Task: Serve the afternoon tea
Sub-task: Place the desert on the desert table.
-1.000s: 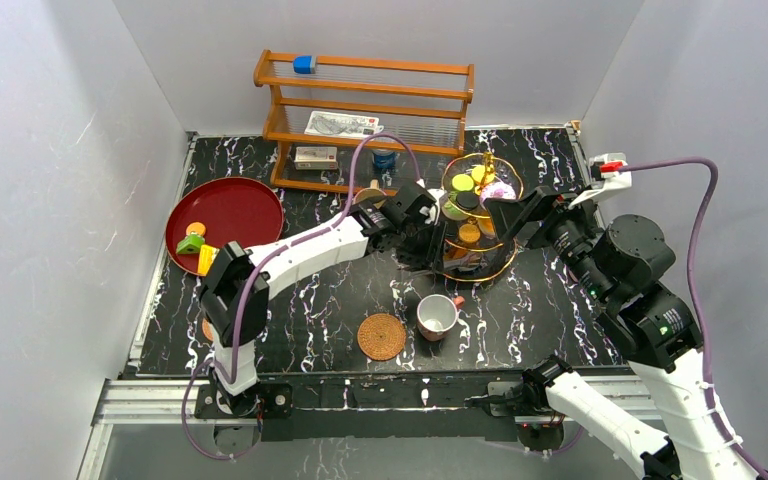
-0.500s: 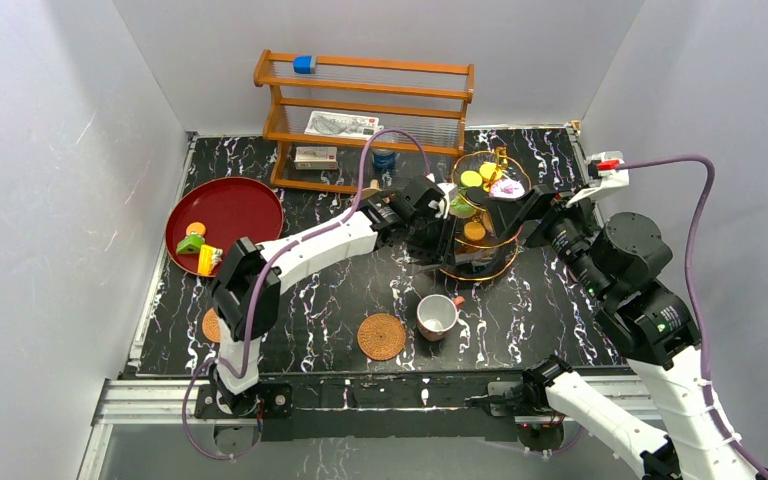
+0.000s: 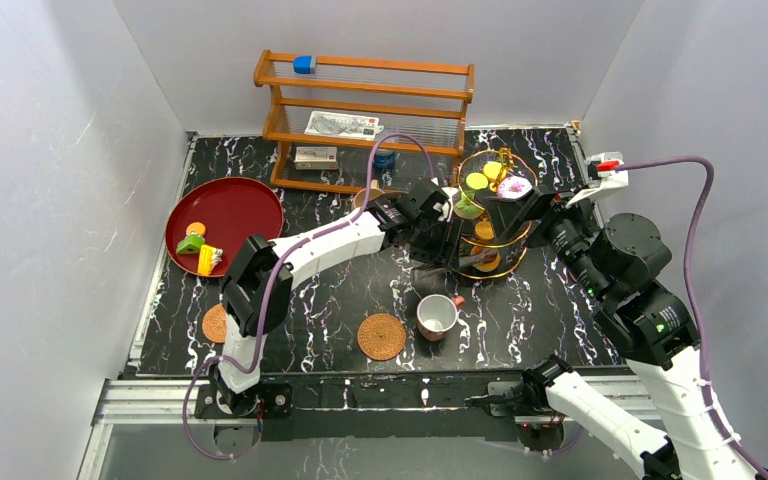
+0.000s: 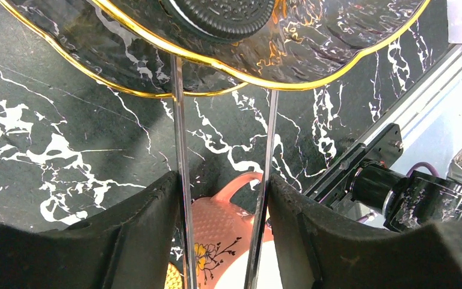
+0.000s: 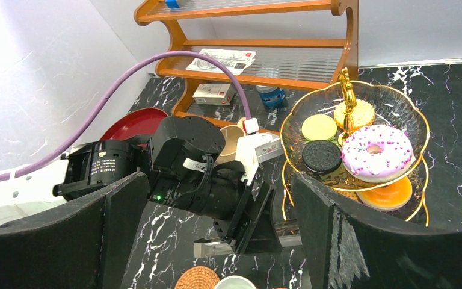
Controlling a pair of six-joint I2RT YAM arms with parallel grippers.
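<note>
3-tier scalloped glass stand (image 5: 404, 114), gold rim; round woven coaster (image 3: 381, 336).

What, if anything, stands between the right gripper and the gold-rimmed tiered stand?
Nothing visible does. The open right gripper hovers right at the upper tier of the gold-rimmed tiered stand. The left gripper sits at the lower tier's opposite edge.

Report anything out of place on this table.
The red-handled cup stands beside a woven coaster, not on it. Toy pieces lie on the red tray, away from the tiered stand.
</note>
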